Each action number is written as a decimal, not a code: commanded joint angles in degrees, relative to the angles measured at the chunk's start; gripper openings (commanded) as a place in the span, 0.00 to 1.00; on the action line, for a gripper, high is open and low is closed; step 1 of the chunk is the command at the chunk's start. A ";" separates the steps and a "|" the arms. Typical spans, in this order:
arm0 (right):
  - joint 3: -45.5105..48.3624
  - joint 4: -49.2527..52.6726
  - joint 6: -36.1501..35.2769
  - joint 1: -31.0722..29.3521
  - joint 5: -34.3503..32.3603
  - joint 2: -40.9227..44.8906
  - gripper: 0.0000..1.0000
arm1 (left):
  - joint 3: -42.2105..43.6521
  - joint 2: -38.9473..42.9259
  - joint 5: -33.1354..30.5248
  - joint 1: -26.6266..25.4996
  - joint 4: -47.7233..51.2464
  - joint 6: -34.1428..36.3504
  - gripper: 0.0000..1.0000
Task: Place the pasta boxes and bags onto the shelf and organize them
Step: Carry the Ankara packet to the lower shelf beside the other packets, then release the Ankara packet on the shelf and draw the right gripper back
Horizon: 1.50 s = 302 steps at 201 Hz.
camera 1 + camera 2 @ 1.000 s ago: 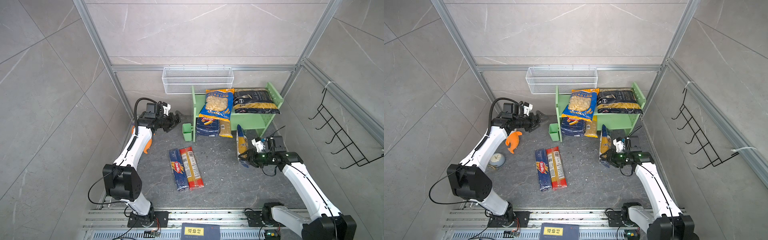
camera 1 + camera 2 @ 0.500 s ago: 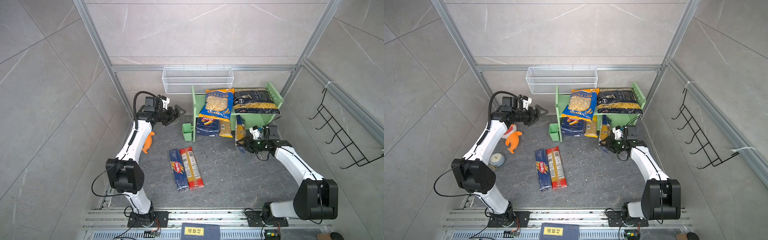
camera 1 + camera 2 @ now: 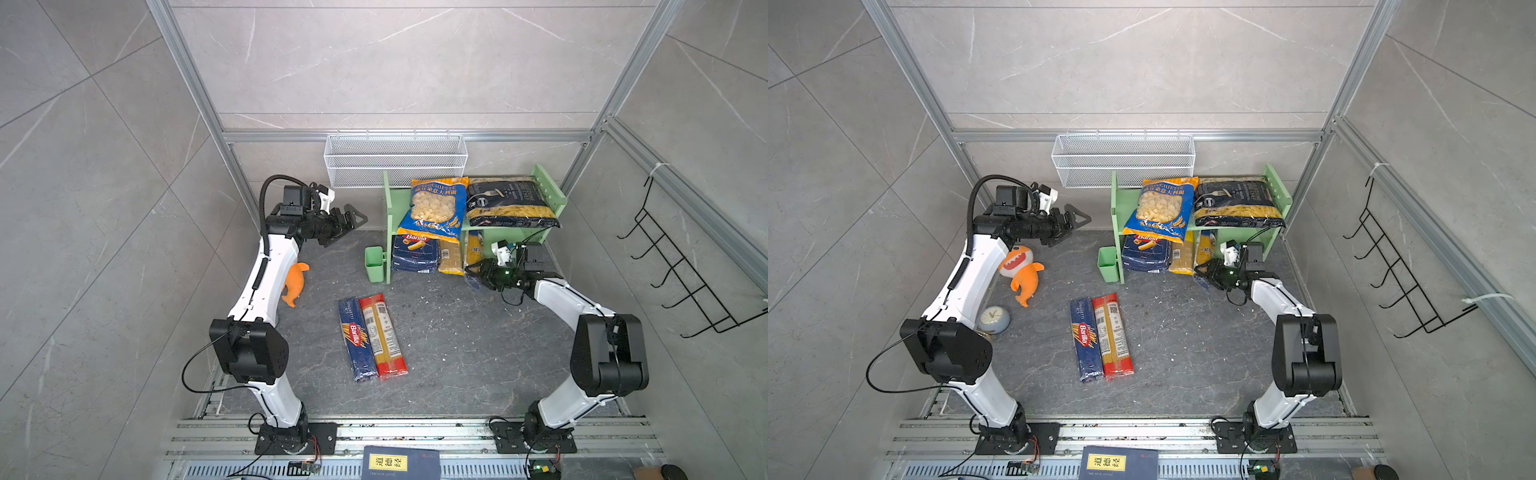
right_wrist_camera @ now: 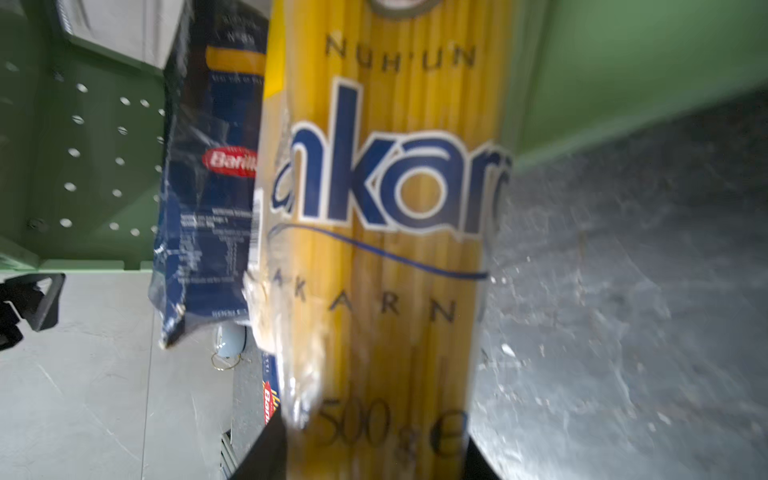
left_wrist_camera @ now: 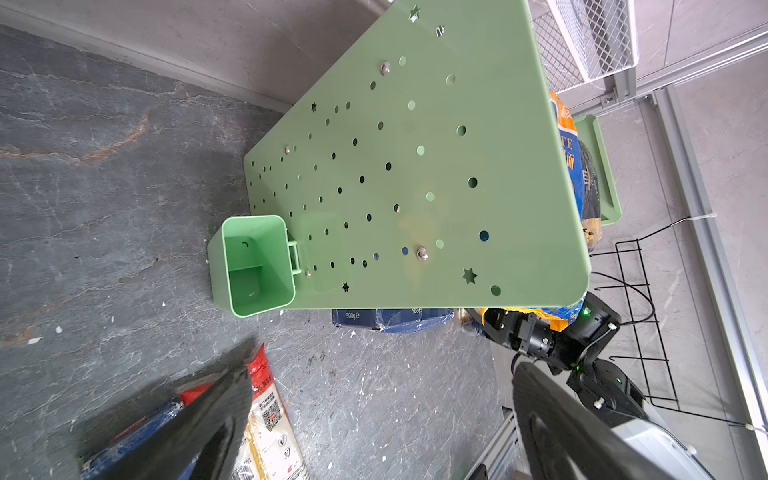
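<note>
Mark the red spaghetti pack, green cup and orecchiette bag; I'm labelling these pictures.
red spaghetti pack (image 3: pixel 382 336): a top view, middle of the pack.
green cup (image 5: pixel 249 266): left wrist view, inner wall.
orecchiette bag (image 3: pixel 1160 208): a top view, clear window.

White wire basket (image 3: pixel 395 160) on back wall; front-left of it orange plush toy (image 3: pixel 1022 270), then small clock (image 3: pixel 993 319); black hook rack (image 3: pixel 690 266) to its right.

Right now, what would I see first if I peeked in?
The mint-green shelf at the back carries an orange-and-blue bag and a black bag on top. The right gripper holds a blue-and-yellow spaghetti pack at its lower tier. An orange plush toy lies on the left.
</note>
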<state>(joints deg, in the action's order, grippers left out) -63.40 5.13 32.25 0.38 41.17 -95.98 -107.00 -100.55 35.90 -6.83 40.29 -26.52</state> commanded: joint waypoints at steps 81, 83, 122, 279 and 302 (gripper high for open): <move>-11.73 -15.29 1.68 0.94 5.84 -8.64 0.04 | -0.71 2.11 -0.83 1.63 1.82 2.88 1.00; -11.94 -15.20 1.68 0.98 5.87 -8.83 0.04 | -0.68 2.11 -0.83 1.62 1.81 2.84 1.00; -14.81 -12.50 1.76 0.96 6.37 -10.75 0.16 | -0.32 2.18 -0.57 1.64 1.70 2.40 1.00; -9.44 1.02 -1.81 4.35 5.86 -2.98 0.77 | 8.94 6.51 2.15 1.73 -3.35 -0.28 1.00; -7.76 3.02 -2.56 4.47 5.50 -0.92 0.78 | 9.60 6.88 2.68 1.73 -3.78 -0.28 1.00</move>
<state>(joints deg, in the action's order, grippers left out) -72.60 6.07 32.51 4.73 46.35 -101.43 -97.86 -96.55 36.38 -5.48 38.76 -26.61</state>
